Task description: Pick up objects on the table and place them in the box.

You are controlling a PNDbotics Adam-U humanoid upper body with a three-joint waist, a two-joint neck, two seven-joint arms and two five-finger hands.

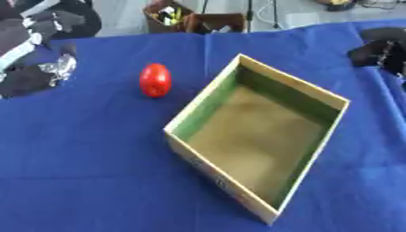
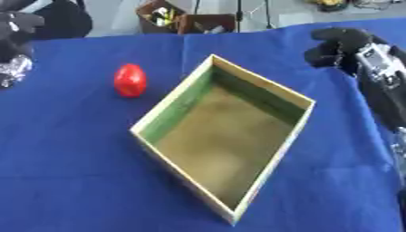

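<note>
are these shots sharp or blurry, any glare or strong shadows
Left eye view: soft all over, the box edges smeared, a small highlight on the red object, the box floor shaded by its walls. Right eye view: equally soft, the right hand a dark blur, light even on the blue cloth, no harsh shadows.

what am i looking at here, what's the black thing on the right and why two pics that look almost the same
Both pictures come from the two eyes of a camera in a humanoid robot's head, looking down at its table, so they nearly match. The black thing is the right robot hand, with its arm coming in from the right; its fingers are open and it holds nothing. The left robot hand shows at the left edge, too unclear to tell its fingers. On the blue cloth sit an open, empty box and a red egg-shaped object beside it. The job is to put the object in the box.
</note>
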